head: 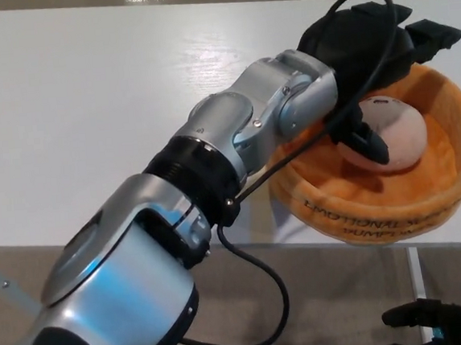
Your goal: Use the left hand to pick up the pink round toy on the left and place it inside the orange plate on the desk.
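One pink round toy (387, 133); one orange plate (452, 193); one desk (88, 112); two hands.

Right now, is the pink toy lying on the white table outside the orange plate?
No, the pink toy lies inside the orange plate, under the left hand.

Fuzzy pink plush toy (388, 130), soft orange cloth plate (457, 177), matt black left hand (368, 39), glossy white desk (88, 112).
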